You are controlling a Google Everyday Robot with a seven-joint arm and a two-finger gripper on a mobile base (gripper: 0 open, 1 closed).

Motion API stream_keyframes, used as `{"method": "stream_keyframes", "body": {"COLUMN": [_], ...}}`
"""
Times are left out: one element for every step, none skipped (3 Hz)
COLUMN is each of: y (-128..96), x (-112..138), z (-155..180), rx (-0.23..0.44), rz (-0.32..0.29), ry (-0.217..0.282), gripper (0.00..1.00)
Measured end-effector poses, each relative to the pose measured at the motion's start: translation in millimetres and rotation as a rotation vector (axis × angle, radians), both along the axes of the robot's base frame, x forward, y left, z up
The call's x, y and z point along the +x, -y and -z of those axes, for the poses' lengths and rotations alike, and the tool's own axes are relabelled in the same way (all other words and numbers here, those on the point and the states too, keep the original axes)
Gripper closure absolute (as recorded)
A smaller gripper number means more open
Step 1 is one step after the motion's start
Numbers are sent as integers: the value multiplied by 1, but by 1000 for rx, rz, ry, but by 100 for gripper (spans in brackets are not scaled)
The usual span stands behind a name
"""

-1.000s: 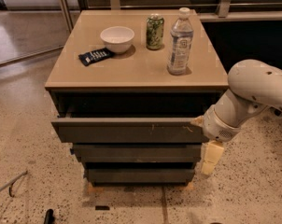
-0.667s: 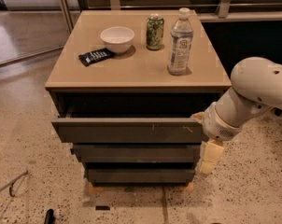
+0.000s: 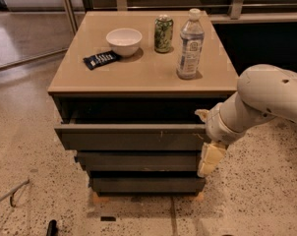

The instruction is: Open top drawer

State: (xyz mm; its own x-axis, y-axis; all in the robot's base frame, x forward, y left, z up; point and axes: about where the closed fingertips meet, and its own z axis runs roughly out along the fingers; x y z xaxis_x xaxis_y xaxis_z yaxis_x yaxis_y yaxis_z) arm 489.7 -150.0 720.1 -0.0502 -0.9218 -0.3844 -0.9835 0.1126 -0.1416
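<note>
The top drawer [image 3: 131, 136] is the widest of three dark grey drawers in a tan-topped cabinet [image 3: 143, 73]. It stands pulled out toward me, with a dark gap showing behind its front panel. Small pale scratches show right of centre on the panel. My gripper [image 3: 206, 137] is at the right end of the top drawer's front panel, at the end of the white arm [image 3: 266, 97] that reaches in from the right. Two narrower drawer fronts [image 3: 138, 161] sit below, less far out.
On the cabinet top stand a white bowl [image 3: 124, 41], a green can [image 3: 163, 33], a clear water bottle [image 3: 190, 45] and a dark snack packet [image 3: 102, 59]. Speckled floor surrounds the cabinet. A dark counter base stands behind on the right.
The arm's elbow stayed about in place. The top drawer stays about where it was; the gripper moved a little left and up.
</note>
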Motion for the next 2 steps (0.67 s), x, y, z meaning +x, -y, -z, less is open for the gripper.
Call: {"method": "stream_keyframes", "body": {"y": [-4, -9], "x": [15, 30], "z": [15, 30], "rx": [4, 7], "rz": [10, 13], "ry": [15, 20], "gripper": [0, 0]}}
